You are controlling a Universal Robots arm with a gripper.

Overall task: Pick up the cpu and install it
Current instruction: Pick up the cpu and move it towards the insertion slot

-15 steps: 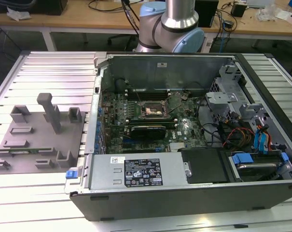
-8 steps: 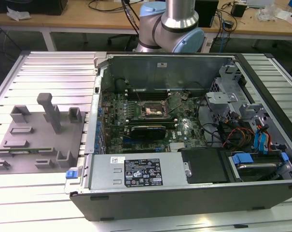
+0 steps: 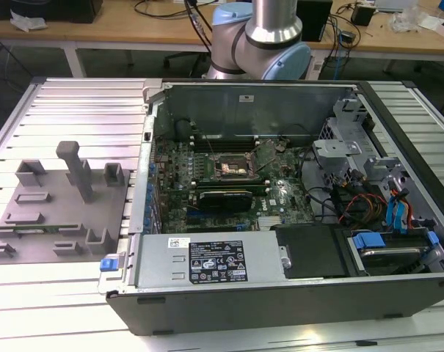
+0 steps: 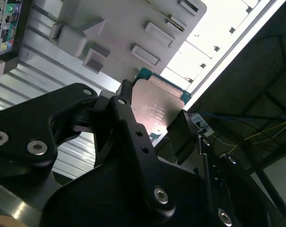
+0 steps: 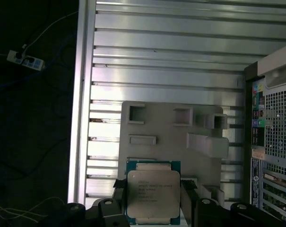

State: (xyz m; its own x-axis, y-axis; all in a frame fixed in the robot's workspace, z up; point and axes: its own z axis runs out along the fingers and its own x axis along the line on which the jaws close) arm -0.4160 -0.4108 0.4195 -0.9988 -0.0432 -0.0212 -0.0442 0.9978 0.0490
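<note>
Black end effector (image 4: 154,113) grips one cpu (image 5: 153,193) above one grey fixture plate (image 5: 166,153).

In the exterior view the fixture plate (image 3: 56,204) is laid on the worktop (image 3: 82,110) at the frame's left, the computer case (image 3: 280,308) beside it at centre-right, the arm (image 3: 273,29) behind at upper middle. In the first wrist view the cpu (image 5: 153,191) is clamped in the pincer (image 5: 153,208), the fixture plate behind.

Silver-topped square cpu (image 5: 153,195), green rim, held aloft
</note>
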